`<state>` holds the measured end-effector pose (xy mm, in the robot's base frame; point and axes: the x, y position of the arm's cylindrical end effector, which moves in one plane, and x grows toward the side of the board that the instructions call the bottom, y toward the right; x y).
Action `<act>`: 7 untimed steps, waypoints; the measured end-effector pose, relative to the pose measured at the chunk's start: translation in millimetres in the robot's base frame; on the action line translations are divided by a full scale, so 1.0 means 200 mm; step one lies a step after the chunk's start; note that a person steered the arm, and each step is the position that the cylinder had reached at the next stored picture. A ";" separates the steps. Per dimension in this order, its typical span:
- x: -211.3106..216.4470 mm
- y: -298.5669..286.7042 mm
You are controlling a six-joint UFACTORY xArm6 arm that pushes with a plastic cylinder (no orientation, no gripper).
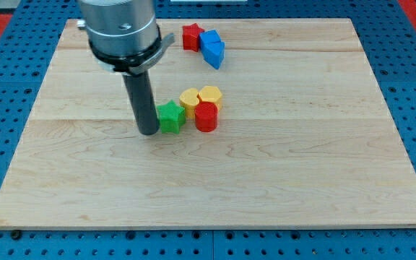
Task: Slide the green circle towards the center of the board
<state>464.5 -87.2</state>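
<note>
The wooden board (266, 188) lies open across the frame's lower half and right side. Mid-frame, a tight cluster blocks passage: green star block (170, 117), yellow heart block (189, 99), yellow hexagon block (210, 95) and red cylinder block (206, 116), touching. At upper centre sit a red star block (191, 36) and blue blocks (212, 48), touching.

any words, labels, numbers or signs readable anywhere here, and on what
None: no text, label, number or sign can be read. The wooden board, the blue pegboard under it, the arm and the blocks, such as the green star beside my tip, are all unmarked.
</note>
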 end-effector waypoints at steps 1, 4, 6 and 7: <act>0.00 0.07; -0.02 -0.21; -0.53 -0.28; -0.74 -0.11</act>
<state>315.8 -110.1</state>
